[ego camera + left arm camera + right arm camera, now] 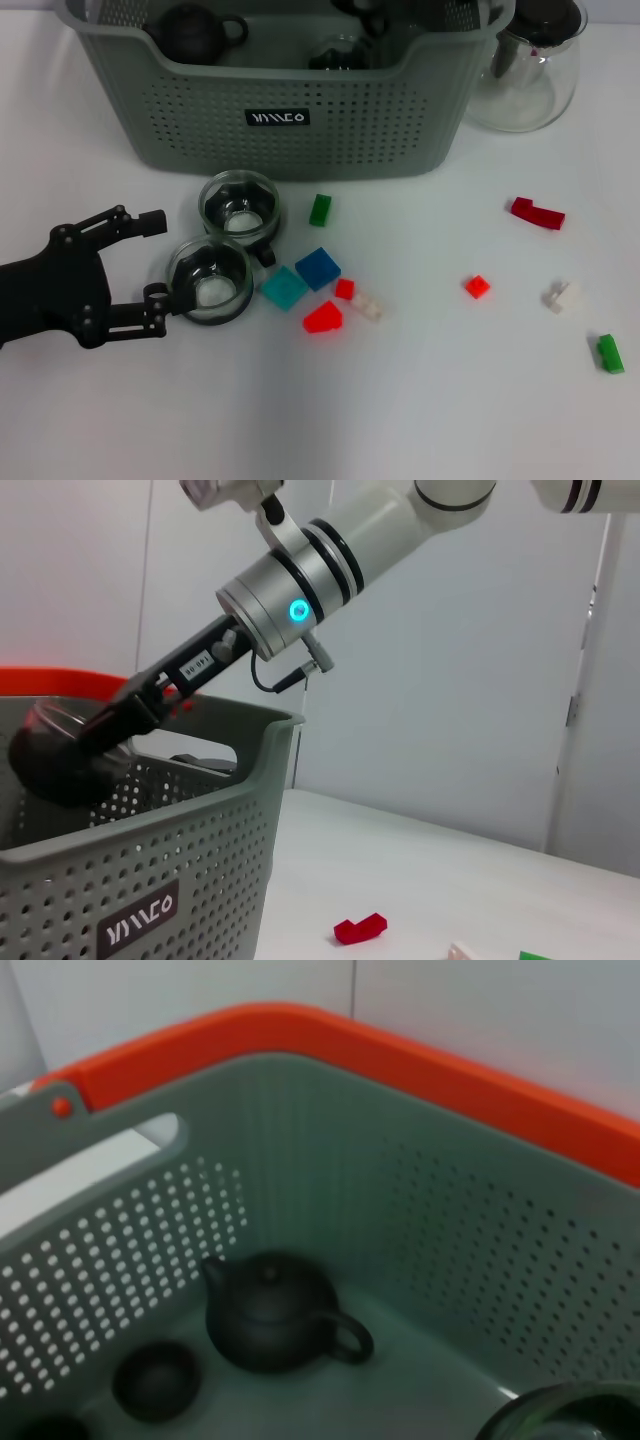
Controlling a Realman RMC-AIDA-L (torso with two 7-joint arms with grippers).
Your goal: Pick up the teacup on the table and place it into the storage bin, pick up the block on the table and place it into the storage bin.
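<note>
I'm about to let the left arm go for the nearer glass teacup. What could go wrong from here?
The left gripper is open beside the near teacup, which touches the second teacup; closing may knock them together. The teal block sits close and could get shoved. The storage bin already holds a dark teapot, so a drop could strike it.

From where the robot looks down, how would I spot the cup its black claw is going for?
Start at the big grey-green storage bin; two glass teacups sit on the table just before it. The one meant is the nearer cup, farther from the bin than its twin. Unlike that twin, it sits at the fingertips of the open left tool.
</note>
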